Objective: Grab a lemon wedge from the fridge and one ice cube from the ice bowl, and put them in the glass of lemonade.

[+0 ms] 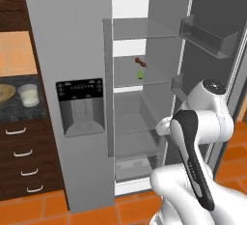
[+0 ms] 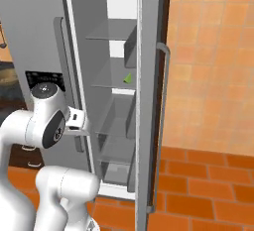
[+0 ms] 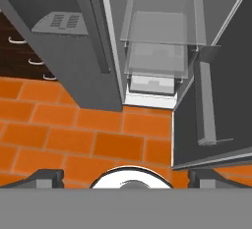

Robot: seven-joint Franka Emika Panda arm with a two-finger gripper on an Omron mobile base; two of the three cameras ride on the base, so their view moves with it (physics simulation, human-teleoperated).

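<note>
Left base view: fridge [image 1: 72,50] with right door swung wide open, left door with dispenser panel [image 1: 80,106] shut. On a middle glass shelf [image 1: 144,80], a small green piece, presumably the lemon wedge [image 1: 141,75], with a small brown item [image 1: 142,63] just behind it. Ice bowl [image 1: 6,94] and glass of lemonade [image 1: 28,95] side by side on the dark counter [image 1: 19,110] at far left, well apart from the fridge opening. Arm folded low in front of the lower shelves.

Right base view: same wedge [image 2: 128,78] seen as a green triangle on the middle shelf, behind the edge of the open door [image 2: 147,101]. Wrist sits below that shelf, short of the opening.

Hand view: camera aimed down at orange floor tiles [image 3: 74,134] and the fridge's bottom drawers [image 3: 157,56]. Gripper [image 3: 126,178] fully spread, fingertips [image 3: 49,178] at the two bottom corners, nothing between them.

Handling, by judgement: wedge light, small, soft and likely slick; squeezes easily. Best pinched across its two flat cut faces, low near the shelf, with gentle closing. Needs wrist raised and levelled into the shelf gap first; brown item close enough to bump.
</note>
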